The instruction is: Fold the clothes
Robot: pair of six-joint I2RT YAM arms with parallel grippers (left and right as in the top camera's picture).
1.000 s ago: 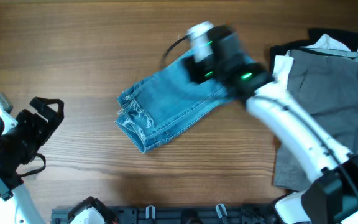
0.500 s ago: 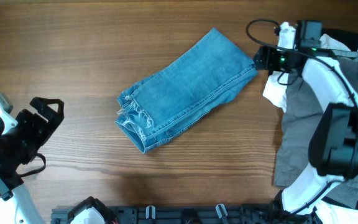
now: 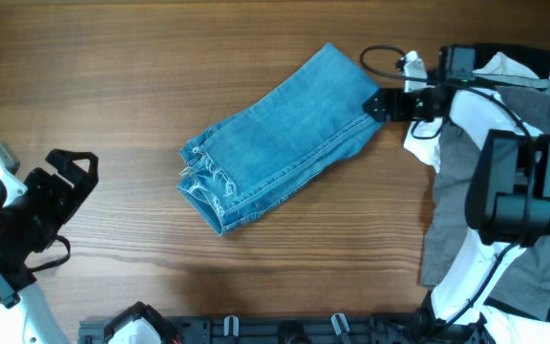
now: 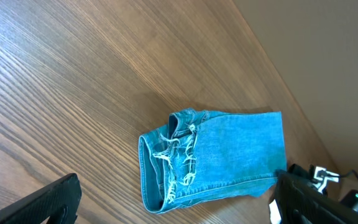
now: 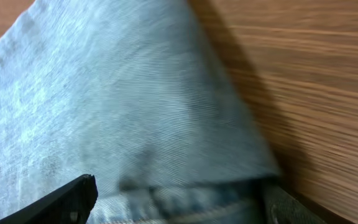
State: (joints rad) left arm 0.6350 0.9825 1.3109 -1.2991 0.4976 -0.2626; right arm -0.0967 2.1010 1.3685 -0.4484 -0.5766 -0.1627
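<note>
The light-blue jeans point(image 3: 285, 139) lie folded into a short stack on the wooden table, frayed hems at the lower left. They also show in the left wrist view point(image 4: 229, 155) and fill the right wrist view point(image 5: 135, 106). My right gripper point(image 3: 372, 103) is open at the stack's far right corner, its fingers point(image 5: 176, 202) either side of the denim edge. My left gripper point(image 3: 65, 182) is open and empty at the table's left front, well apart from the jeans point(image 4: 176, 202). Grey trousers point(image 3: 504, 143), a white garment point(image 3: 426, 134) and a black garment point(image 3: 509, 53) lie piled at the right.
The right arm reaches over the garment pile at the right edge. A dark rack point(image 3: 256, 330) runs along the table's front edge. Bare wood point(image 3: 113, 76) lies left of and behind the jeans.
My right gripper left the top of the jeans, swung right to the pile, then came back left to the stack's right corner. The jeans and left arm have not moved.
</note>
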